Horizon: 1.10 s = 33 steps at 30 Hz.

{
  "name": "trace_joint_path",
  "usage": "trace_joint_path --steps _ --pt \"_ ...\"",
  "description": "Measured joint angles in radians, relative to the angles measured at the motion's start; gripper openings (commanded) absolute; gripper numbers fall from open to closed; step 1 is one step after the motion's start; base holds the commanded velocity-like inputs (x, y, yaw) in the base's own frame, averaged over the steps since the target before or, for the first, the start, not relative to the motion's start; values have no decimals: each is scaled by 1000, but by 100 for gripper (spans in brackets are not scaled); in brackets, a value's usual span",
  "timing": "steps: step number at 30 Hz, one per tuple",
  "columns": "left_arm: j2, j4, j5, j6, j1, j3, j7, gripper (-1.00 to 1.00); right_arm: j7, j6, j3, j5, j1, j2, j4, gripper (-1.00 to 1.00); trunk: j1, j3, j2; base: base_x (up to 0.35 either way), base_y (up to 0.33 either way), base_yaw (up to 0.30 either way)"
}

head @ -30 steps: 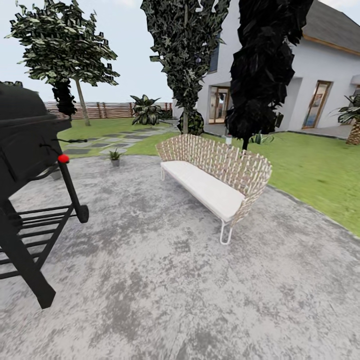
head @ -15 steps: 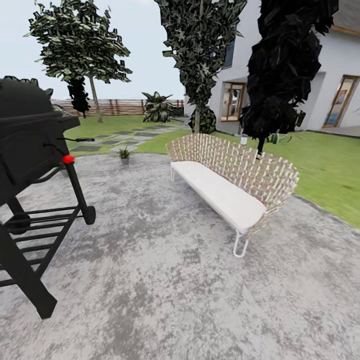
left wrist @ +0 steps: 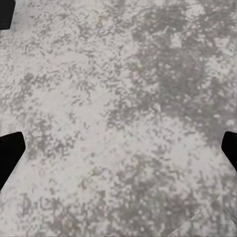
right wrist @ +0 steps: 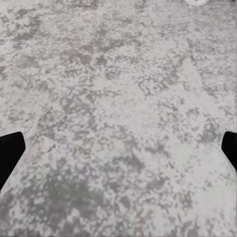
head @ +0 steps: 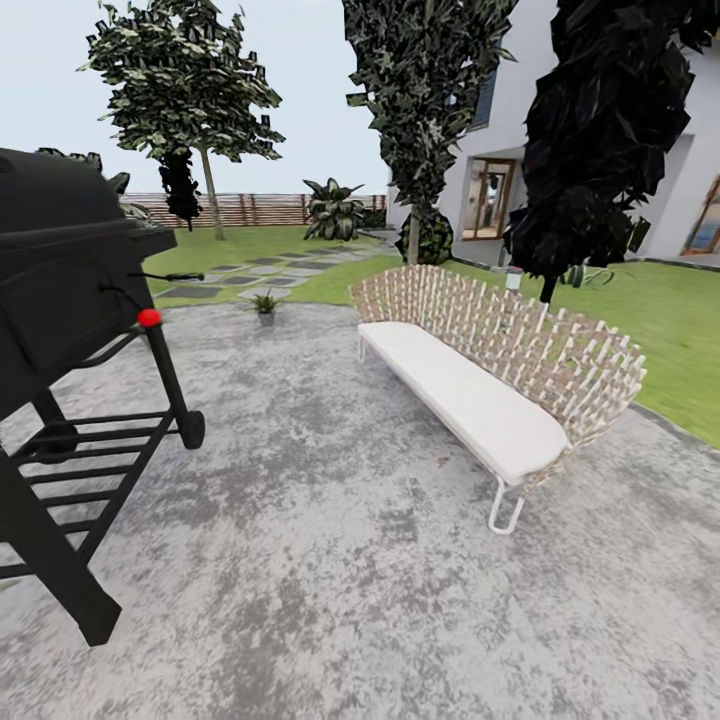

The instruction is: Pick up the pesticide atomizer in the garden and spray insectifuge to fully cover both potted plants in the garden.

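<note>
On paving (head: pixel 330 560): one potted plant (head: pixel 265 303), one bench (head: pixel 480 385), one grill (head: pixel 70 330) (both jaws wide).

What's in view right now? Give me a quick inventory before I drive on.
Grill: one, black, on the paving at left, red knob on its frame.
Potted plant: one, green in a grey pot, far edge of the paving.
Bench: one, woven tan back, white cushion, right of centre.
Paving: grey mottled, foreground.
Trees: several, dark, on the lawn.
Fence: brown slats, far back.
House: white, right.
Left gripper: fingertips wide apart over paving.
Right gripper: the same.
</note>
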Motion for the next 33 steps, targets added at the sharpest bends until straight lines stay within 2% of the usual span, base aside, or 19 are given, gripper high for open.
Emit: trace_joint_path --steps 2,9,19,33 --pt "0 0 0 0 0 0 0 100 1 -6 0 1 0 -2 1 100 0 0 0 331 0 4" --pt "0 1 1 0 0 0 -1 100 0 -15 1 46 0 -2 4 100 0 0 0 336 0 1" --pt "0 1 0 0 0 0 -1 100 -4 -16 -3 50 0 -1 4 100 0 0 0 337 -9 5" --pt "0 0 0 0 0 -1 -1 100 -5 -16 -8 50 0 1 6 100 0 4 0 337 -102 230"
